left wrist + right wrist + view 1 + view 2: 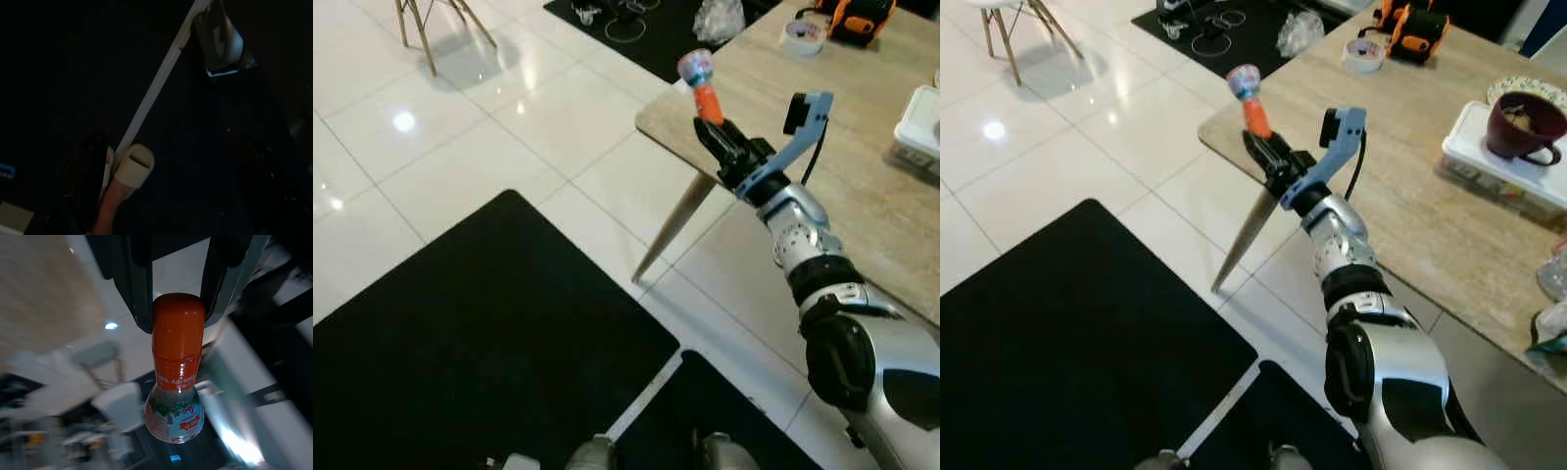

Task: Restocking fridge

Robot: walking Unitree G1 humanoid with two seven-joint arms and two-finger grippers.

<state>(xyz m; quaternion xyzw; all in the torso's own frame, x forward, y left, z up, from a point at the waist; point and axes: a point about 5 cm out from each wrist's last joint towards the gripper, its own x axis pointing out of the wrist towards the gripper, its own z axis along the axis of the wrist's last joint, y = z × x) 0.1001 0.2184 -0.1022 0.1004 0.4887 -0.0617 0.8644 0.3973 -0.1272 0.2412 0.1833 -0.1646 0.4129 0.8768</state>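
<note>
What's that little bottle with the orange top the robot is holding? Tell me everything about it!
The small seasoning bottle with a tall orange cap has a rounded clear body, speckled contents and a red, green and white label. The right gripper is shut on it, one black finger on each side of the cap. It sticks out from the fingers body first, tilted, in the air by the corner of the light wooden table, touching nothing else.

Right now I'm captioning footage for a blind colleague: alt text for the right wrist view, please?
The right gripper clamps the orange cap of a small seasoning bottle, bottle pointing away from the camera. Behind it: blurred white floor and a chair.
</note>
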